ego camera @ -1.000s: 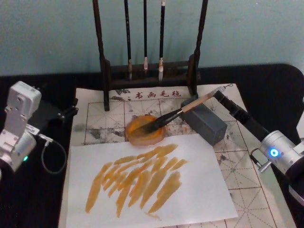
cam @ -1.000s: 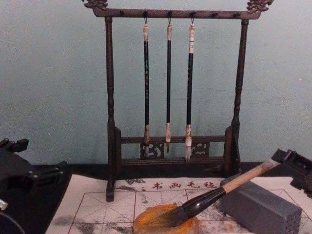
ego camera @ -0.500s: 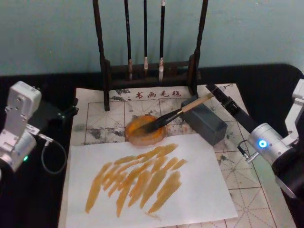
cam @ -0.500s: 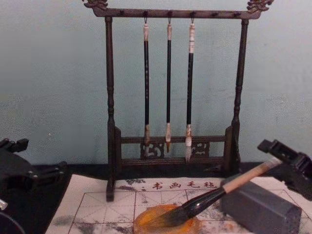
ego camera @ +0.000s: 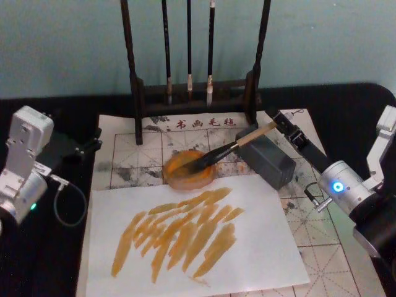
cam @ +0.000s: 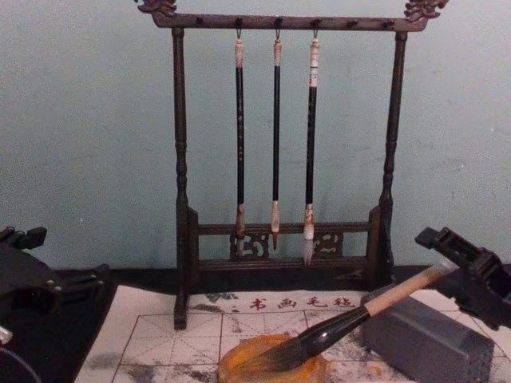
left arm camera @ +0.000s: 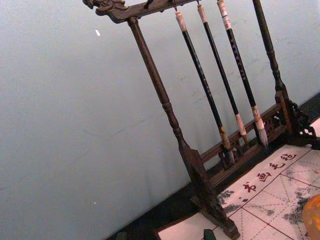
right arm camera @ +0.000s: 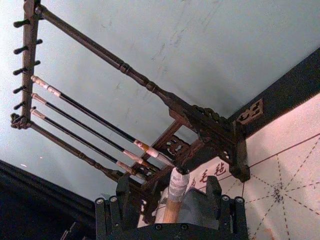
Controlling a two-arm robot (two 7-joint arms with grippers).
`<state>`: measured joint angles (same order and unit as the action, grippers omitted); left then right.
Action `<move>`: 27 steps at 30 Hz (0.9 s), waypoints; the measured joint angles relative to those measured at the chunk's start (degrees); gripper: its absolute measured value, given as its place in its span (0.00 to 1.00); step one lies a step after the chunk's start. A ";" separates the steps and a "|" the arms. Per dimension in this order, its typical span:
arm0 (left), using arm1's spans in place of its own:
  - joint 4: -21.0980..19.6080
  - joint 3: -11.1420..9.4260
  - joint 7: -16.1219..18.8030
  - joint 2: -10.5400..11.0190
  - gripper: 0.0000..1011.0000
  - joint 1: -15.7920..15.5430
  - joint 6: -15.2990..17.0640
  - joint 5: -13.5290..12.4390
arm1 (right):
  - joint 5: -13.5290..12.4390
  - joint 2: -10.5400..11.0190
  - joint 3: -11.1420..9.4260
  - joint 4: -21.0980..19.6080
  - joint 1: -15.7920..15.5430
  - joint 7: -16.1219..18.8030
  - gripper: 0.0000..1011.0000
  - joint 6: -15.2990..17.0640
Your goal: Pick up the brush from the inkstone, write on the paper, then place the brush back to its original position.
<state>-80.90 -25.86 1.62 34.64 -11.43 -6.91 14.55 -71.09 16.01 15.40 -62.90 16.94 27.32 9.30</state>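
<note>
dark worktop (ego camera: 346,105) is being covered by the gridded paper (ego camera: 127,145). the left gripper (ego camera: 83,147) is being held idle at its left edge. the right gripper (ego camera: 277,120) is being held with jaws open, loosely around the handle end of the brush (ego camera: 226,148), whose bristles are being rested in the inkstone (ego camera: 176,179).

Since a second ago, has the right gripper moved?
Yes. In the chest view the right gripper has shifted left, closer to the stand post. The left gripper sits parked at the left.
</note>
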 joint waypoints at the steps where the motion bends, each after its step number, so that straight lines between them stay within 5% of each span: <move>1: 0.00 0.00 0.00 0.00 0.99 0.00 0.00 0.00 | -0.29 -0.03 0.16 0.26 0.13 0.18 0.99 -0.02; 27: 0.00 0.00 0.00 0.00 0.99 0.00 0.00 0.00 | -4.12 0.87 2.76 1.20 0.95 -0.35 0.99 0.03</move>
<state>-80.90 -25.86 1.62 34.65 -11.43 -6.91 14.55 -75.21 16.88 18.16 -61.71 17.89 26.96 9.34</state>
